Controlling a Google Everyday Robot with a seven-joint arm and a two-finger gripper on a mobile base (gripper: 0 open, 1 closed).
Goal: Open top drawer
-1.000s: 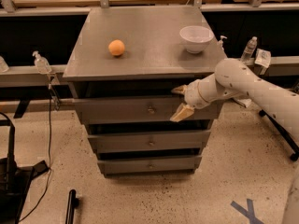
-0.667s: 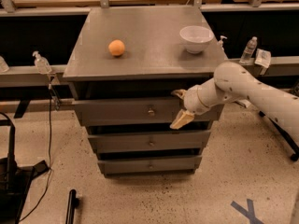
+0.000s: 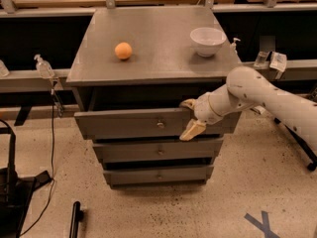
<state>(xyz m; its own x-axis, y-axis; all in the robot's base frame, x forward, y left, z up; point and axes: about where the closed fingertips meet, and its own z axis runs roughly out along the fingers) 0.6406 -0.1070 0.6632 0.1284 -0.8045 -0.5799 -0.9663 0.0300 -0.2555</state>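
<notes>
Top drawer [image 3: 133, 124] sticking out, gripper [image 3: 190, 117] at its right end

One orange [image 3: 123, 50] on the left of the tabletop [image 3: 158, 63], one white bowl [image 3: 207, 40] far right near the edge, and plenty of bare room between. There are three drawers, and the top one sits nearer than the two shorter drawers [image 3: 158, 150] below. The fingers [image 3: 193, 130] are apart, one over the front's top edge and one at its bottom edge.

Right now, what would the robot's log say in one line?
task: open top drawer | top drawer: partly out | tool: open, at drawer front, right of knob | cabinet top: orange ball, white bowl
</notes>
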